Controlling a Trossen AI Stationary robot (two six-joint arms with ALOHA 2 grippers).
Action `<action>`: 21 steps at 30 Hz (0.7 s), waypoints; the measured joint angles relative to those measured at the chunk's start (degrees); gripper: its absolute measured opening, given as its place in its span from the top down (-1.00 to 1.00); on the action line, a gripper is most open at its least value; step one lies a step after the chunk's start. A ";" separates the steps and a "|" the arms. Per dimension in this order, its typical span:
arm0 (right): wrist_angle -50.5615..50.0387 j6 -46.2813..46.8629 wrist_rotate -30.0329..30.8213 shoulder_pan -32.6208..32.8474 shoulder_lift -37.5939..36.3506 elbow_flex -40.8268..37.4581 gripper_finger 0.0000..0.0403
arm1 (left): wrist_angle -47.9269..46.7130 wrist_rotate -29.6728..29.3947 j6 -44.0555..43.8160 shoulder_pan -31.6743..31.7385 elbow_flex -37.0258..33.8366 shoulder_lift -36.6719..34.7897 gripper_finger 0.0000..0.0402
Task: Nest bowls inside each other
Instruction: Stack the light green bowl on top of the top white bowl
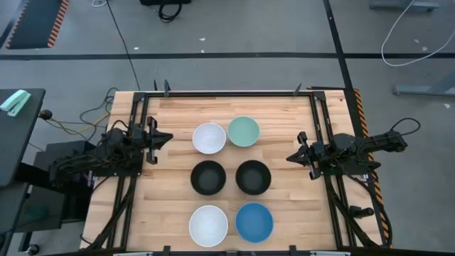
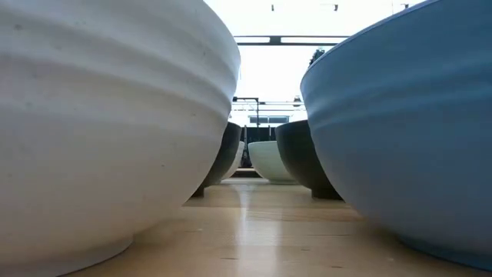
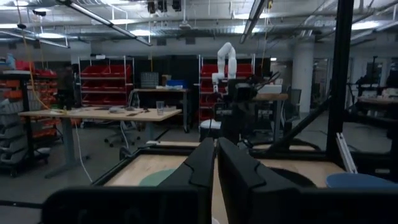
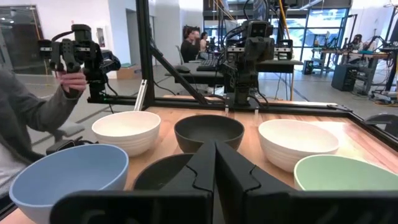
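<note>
wooden table (image 1: 170, 206), person's hand (image 4: 73, 81) beyond

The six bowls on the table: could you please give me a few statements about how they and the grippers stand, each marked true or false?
1. The two black bowls sit in the middle row. True.
2. The blue bowl is nested in a white bowl. False: they stand side by side, apart.
3. The mint green bowl stands beside the other white bowl. True.
4. The right gripper holds a bowl. False: it is shut, empty, at the table's edge.
</note>
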 joint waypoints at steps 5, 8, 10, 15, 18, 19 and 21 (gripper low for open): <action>0.05 -0.11 0.00 0.00 0.00 0.00 0.91 | 1.97 0.02 -5.01 0.01 0.01 0.00 0.82; 1.57 -1.46 0.00 0.00 0.00 0.00 0.91 | 2.71 0.02 -5.13 0.01 -0.01 -0.02 0.83; 2.40 -0.98 0.00 0.02 0.00 0.00 0.91 | 2.44 0.02 -5.56 0.01 0.00 0.00 0.85; 6.03 1.13 1.48 -0.09 0.00 0.00 0.91 | 2.39 0.06 -7.87 0.00 -0.01 0.00 0.87; 11.20 7.11 6.89 -0.11 0.00 0.01 0.91 | 1.23 0.06 -8.67 -0.14 0.01 0.00 0.85; 11.61 9.23 9.20 -0.17 -0.02 0.33 0.91 | 0.72 0.04 -8.73 -0.26 -0.01 0.00 0.84; 9.52 11.78 11.53 -0.37 0.18 1.98 0.91 | -0.20 0.04 -9.26 -0.51 0.00 0.06 0.81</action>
